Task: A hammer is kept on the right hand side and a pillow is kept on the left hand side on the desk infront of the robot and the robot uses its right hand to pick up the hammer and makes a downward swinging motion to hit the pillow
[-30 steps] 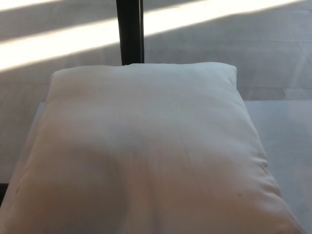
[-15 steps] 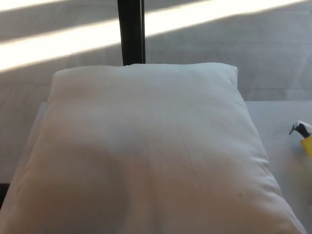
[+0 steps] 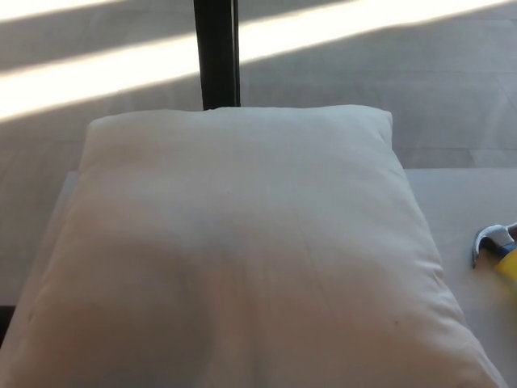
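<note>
Across most of the counter before us we see the pillow, white, plump and softly creased, its near edge running out of the bottom of the picture. At the far right edge we make out only the hammer: a curved grey metal claw with a bit of blue and yellow behind it, the rest cut off. Neither hand shows, so we cannot tell how their fingers stand. Compared with half a second ago, the hammer head sits lower and shows more of its claw, just beside the pillow's right side.
</note>
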Controlling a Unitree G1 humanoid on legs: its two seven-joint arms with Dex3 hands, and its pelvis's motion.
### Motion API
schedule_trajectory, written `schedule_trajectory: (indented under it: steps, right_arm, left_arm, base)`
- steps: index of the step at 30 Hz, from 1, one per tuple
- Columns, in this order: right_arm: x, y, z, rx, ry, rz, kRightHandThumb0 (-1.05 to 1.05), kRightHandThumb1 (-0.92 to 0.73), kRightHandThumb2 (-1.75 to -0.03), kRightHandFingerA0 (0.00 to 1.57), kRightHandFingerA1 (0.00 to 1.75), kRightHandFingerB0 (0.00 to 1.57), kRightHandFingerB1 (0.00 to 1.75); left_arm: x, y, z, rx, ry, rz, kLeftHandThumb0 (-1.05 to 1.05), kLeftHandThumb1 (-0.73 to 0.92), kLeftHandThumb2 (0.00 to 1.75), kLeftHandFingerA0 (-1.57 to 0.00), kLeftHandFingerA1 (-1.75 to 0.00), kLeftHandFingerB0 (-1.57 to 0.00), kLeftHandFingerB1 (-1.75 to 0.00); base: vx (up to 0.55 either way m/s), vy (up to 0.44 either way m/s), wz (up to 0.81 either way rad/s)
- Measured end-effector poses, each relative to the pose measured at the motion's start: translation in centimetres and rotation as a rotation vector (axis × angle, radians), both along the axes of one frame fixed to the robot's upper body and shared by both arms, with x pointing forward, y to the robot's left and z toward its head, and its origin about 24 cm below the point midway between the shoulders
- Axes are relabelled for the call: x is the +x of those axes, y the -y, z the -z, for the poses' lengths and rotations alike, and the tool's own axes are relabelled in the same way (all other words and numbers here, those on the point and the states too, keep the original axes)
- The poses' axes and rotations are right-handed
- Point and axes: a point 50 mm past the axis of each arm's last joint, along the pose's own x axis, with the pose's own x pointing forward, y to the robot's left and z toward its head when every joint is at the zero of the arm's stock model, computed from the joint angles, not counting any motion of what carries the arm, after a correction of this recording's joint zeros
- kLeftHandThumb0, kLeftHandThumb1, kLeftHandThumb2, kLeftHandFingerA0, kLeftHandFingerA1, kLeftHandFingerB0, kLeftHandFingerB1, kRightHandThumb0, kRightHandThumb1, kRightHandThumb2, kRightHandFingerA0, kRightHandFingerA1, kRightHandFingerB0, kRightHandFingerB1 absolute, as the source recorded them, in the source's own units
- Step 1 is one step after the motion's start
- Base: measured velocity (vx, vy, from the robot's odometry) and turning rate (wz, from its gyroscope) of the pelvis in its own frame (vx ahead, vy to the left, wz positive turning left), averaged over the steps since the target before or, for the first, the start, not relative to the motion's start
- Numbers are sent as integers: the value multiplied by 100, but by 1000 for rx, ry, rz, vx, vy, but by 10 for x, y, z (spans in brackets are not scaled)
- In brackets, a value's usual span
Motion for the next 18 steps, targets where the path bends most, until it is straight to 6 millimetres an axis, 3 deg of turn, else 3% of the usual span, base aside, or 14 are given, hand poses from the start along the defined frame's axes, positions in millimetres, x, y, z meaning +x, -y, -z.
schedule_trajectory:
  steps: [1,2,3,4,5,6,12,13,14,15,17,18]
  right_arm:
    - [0,0,0,-19,2,-15,-33,-71,-61,72,123,54,50]
    - [0,0,0,-33,4,-26,-48,-55,-92,72,101,30,53]
    - [1,0,0,-54,4,-43,-61,-59,-90,33,70,9,41]
    - [1,1,-1,-74,5,-59,-61,-59,-90,33,70,9,41]
    - [1,1,-2,-99,7,-79,-75,-57,-94,0,36,4,19]
    - [2,2,-4,-124,10,-100,-99,-68,-98,0,14,0,0]
    - [-2,-1,-1,-142,-26,-228,-105,-68,-107,0,27,0,0]
    - [-2,-2,-2,-131,-29,-252,-100,-69,-87,0,0,0,0]
    - [-3,-3,-2,-122,-31,-268,-100,-69,-88,0,0,0,0]
    - [-3,-3,-3,-111,-33,-284,-97,-85,-65,0,0,0,0]
    - [-4,-4,-4,-95,-39,-309,-98,-87,-67,0,0,0,0]
    - [-5,-3,-5,-86,-42,-321,-93,-85,-76,0,0,0,0]
  left_arm:
    - [0,0,0,0,0,0,-63,76,63,-70,-58,-58,-54]
    - [0,0,0,0,0,0,-63,76,63,-71,-58,-57,-53]
    - [0,0,0,0,0,0,-63,75,62,-71,-59,-61,-56]
    - [0,0,0,0,-1,0,-63,75,62,-71,-59,-61,-56]
    - [-1,0,0,0,-2,0,-63,77,63,-70,-57,-54,-52]
    - [-1,0,0,0,-2,-1,-63,77,63,-71,-56,-51,-50]
    - [-3,0,0,0,-8,-2,-63,74,63,-71,-58,-57,-54]
    - [-3,0,0,0,-7,-2,-62,75,63,-72,-58,-58,-54]
    - [-3,0,0,0,-7,-2,-62,75,63,-72,-58,-56,-52]
    - [-3,0,0,0,-7,-2,-62,75,62,-74,-58,-60,-53]
    - [-3,0,0,0,-7,-2,-62,74,62,-74,-61,-55,-53]
    - [-2,0,0,0,-6,-2,-62,75,63,-72,-60,-55,-53]
  base:
    - [0,0,0]
    - [0,0,0]
    - [0,0,0]
    - [0,0,0]
    - [0,0,0]
    - [0,0,0]
    - [0,0,0]
    - [0,0,0]
    - [0,0,0]
    - [0,0,0]
    - [0,0,0]
    - [0,0,0]
